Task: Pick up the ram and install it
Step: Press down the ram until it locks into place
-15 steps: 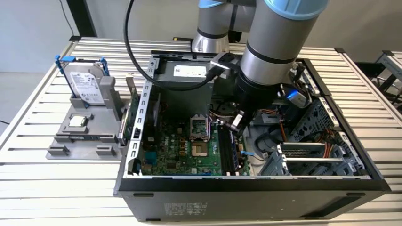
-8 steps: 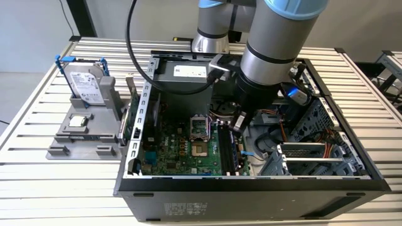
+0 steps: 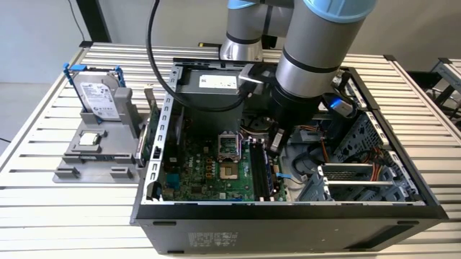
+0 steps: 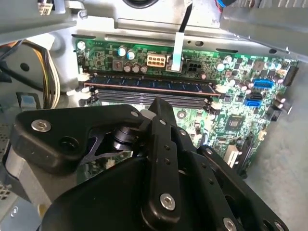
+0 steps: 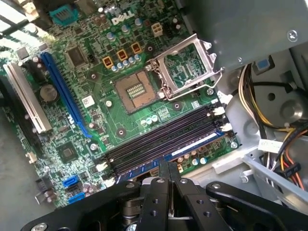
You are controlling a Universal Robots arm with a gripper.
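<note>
Exterior view: my arm reaches down into the open computer case (image 3: 403, 178) on the slatted bench (image 3: 43, 205). The claw (image 3: 276, 141) hangs at the upper end of the memory slots (image 3: 260, 172), whose long axis runs away from the case's front edge.

Second wrist view: the ram (image 4: 151, 86) lies seated along a slot, dark board with a red-edged strip, directly ahead of the claw (image 4: 155, 108), its length crosswise to the claw's reach.

First wrist view: the claw (image 5: 167, 169) has its fingers (image 5: 161, 175) pressed together, gripping nothing, the tips just above the ram (image 5: 190, 147) in the nearest slot on the motherboard (image 5: 120, 120).
</note>
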